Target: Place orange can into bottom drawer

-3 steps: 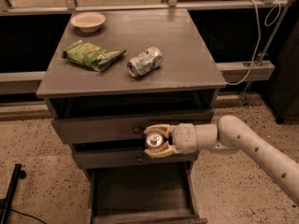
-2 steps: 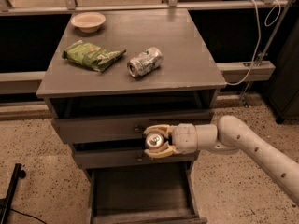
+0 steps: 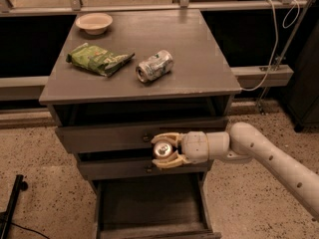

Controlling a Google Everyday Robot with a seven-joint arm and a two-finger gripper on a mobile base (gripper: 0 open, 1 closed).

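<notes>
Gripping the orange can [image 3: 160, 150], the gripper [image 3: 157, 151] hangs in front of the cabinet, its two cream fingers [image 3: 164, 136] closed around the can, one above it and one below. The can's silver top faces the camera, and only a sliver of its body shows between the fingers. Behind the gripper to the right, the pale, rounded arm [image 3: 259, 153] runs off toward the lower right corner.

Directly behind the gripper are the fronts of the two shallower drawers: the upper drawer [image 3: 99, 138] level with the top finger and the middle drawer [image 3: 119, 169] level with the bottom finger, each with a small round knob just left of the gripper.

Below the gripper, the bottom drawer [image 3: 149, 203] is pulled open, its plain dark interior in view. The can is above this drawer, not inside it.

Above the gripper is the cabinet top [image 3: 199, 49]. A silver-and-green can [image 3: 155, 65] lies on its side there, almost straight up from the gripper. A green snack bag [image 3: 98, 59] lies up and to the left, and a pale bowl [image 3: 93, 22] sits farther back on the left.
</notes>
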